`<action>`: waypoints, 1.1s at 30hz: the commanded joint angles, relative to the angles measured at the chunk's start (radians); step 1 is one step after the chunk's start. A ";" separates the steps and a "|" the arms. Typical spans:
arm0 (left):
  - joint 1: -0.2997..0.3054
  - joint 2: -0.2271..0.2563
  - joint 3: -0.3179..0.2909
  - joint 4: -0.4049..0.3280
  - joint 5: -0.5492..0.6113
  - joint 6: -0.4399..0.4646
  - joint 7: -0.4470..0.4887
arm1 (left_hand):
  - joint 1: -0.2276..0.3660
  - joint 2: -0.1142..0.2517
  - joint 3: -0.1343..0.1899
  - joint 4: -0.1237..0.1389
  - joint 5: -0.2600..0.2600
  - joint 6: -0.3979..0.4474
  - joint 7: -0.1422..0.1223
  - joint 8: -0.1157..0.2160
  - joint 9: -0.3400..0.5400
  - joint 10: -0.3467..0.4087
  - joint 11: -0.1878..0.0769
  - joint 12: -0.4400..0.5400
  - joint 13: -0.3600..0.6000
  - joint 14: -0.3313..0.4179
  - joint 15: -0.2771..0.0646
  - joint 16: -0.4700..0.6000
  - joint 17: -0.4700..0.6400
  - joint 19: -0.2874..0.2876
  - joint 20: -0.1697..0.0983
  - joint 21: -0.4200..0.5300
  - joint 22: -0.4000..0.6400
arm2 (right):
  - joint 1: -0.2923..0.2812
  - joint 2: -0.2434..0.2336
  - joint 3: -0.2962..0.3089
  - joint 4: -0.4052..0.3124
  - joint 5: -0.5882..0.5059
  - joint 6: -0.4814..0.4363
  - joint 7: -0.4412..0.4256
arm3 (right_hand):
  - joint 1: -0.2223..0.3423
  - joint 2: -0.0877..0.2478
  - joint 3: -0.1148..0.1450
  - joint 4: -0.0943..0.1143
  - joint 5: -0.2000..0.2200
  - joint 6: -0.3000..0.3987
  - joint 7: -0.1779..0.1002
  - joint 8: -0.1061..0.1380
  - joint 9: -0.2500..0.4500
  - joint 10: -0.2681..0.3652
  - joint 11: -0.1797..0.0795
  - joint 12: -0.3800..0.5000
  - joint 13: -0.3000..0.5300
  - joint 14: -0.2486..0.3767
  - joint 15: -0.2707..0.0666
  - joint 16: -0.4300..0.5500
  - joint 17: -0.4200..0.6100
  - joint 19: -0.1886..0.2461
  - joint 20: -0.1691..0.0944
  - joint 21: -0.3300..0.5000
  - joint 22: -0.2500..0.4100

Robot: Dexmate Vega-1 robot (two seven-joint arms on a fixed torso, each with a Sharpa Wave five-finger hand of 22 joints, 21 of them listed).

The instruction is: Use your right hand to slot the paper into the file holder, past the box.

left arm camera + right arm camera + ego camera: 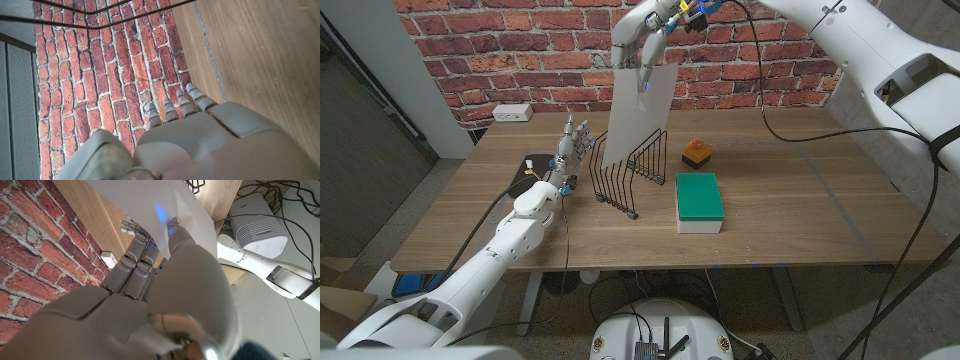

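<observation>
I have the paper hanging upright in the air, its top edge pinched by my right hand, which is raised high in front of the brick wall. In the right wrist view the fingers press one face of the sheet and the thumb lies on the other. The paper's lower edge reaches down to the top of the file holder, a black wire rack standing on the desk; the sheet hangs over the rack's rear wires, and I cannot tell whether its edge is already between two of them. Just right of the rack lies the green box on its white base, and behind that sits a small orange and black object. My left hand stands left of the rack with fingers up and slightly apart, holding nothing; in the left wrist view its fingertips reach toward the wall. A white power outlet sits at the desk's far left edge.
</observation>
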 commanded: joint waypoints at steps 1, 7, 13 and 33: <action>0.000 0.000 0.000 0.000 0.000 0.000 0.000 | -0.001 0.009 0.001 0.007 0.002 0.001 -0.009 0.007 0.005 -0.001 -0.007 0.007 0.006 0.009 0.001 0.006 0.003 0.007 -0.002 0.008 0.006 | -0.020 0.004 -0.004 -0.021 -0.011 -0.029 -0.023 | 0.002 0.007 -0.004 -0.001 0.005 0.000 0.007 0.005 0.003 0.004 0.000 0.001 0.006 -0.005 -0.090 -0.002 0.005 -0.008 -0.085 0.008 0.000; -0.001 -0.001 0.000 0.002 0.000 0.000 0.000 | -0.001 0.009 0.001 0.007 0.002 0.001 -0.009 0.006 0.005 -0.002 -0.008 0.007 0.006 0.010 0.002 0.006 0.003 0.007 -0.002 0.008 0.006 | -0.035 0.004 -0.008 -0.039 -0.024 -0.047 -0.040 | 0.000 0.008 -0.006 -0.001 0.005 0.002 0.007 0.006 0.003 0.004 0.000 0.001 0.005 -0.005 -0.090 -0.003 0.006 -0.009 -0.085 0.011 -0.002; -0.002 -0.002 0.001 0.004 0.001 -0.001 -0.001 | -0.001 0.009 0.001 0.007 0.002 0.001 -0.009 0.006 0.005 -0.002 -0.007 0.007 0.006 0.009 0.000 0.006 0.003 0.006 -0.002 0.008 0.006 | -0.043 0.002 -0.011 -0.053 -0.034 -0.070 -0.047 | -0.001 0.009 -0.007 -0.001 0.005 0.003 0.009 0.007 0.003 0.006 0.000 0.002 0.007 -0.002 -0.090 -0.002 0.008 -0.010 -0.085 0.016 -0.003; 0.000 0.000 0.000 0.001 0.000 0.000 -0.001 | -0.001 0.009 0.001 0.007 0.002 0.001 -0.009 0.006 0.005 -0.001 -0.007 0.008 0.006 0.010 0.000 0.007 0.003 0.007 -0.003 0.008 0.006 | -0.061 0.006 -0.030 -0.058 -0.095 -0.077 -0.079 | -0.005 0.012 -0.009 -0.001 0.005 -0.001 0.009 0.007 0.003 0.005 0.000 -0.001 0.006 -0.004 -0.090 -0.008 0.011 -0.015 -0.085 0.028 -0.008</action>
